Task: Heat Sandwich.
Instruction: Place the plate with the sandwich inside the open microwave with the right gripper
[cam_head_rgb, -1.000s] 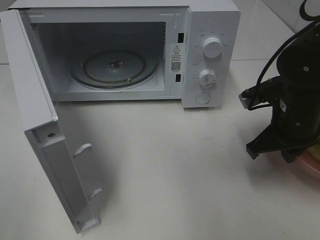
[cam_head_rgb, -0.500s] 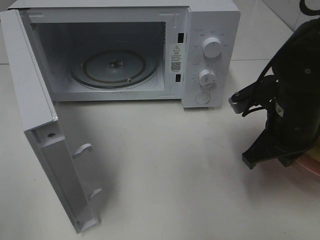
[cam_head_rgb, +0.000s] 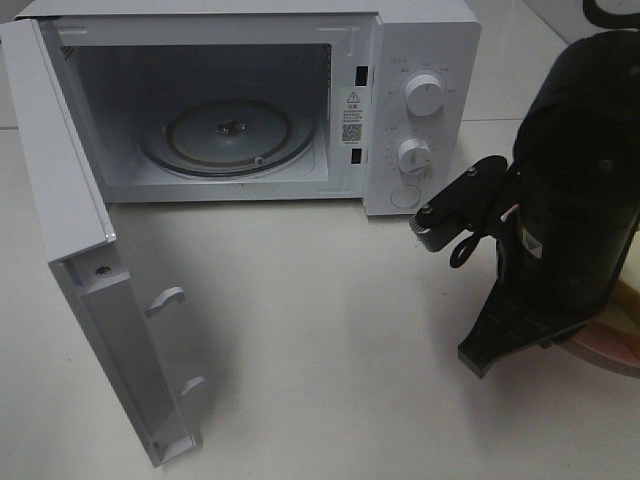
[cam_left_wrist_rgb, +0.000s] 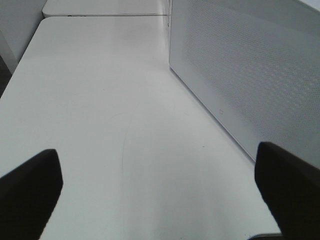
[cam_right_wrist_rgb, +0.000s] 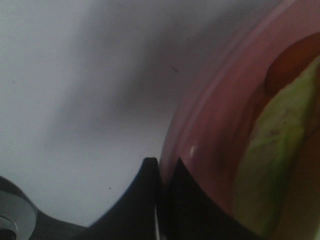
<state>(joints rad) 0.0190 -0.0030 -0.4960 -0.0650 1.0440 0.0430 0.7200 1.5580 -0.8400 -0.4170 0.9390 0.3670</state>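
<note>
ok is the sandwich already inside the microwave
No, the microwave stands open with its glass turntable bare, and the sandwich lies on the pink plate outside it.

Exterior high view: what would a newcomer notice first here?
The white microwave at the back, its door swung wide toward the left and the glass turntable showing inside. Then the bulky black right arm at the right edge, its claw shut on the rim of the pink plate that carries the sandwich.
</note>
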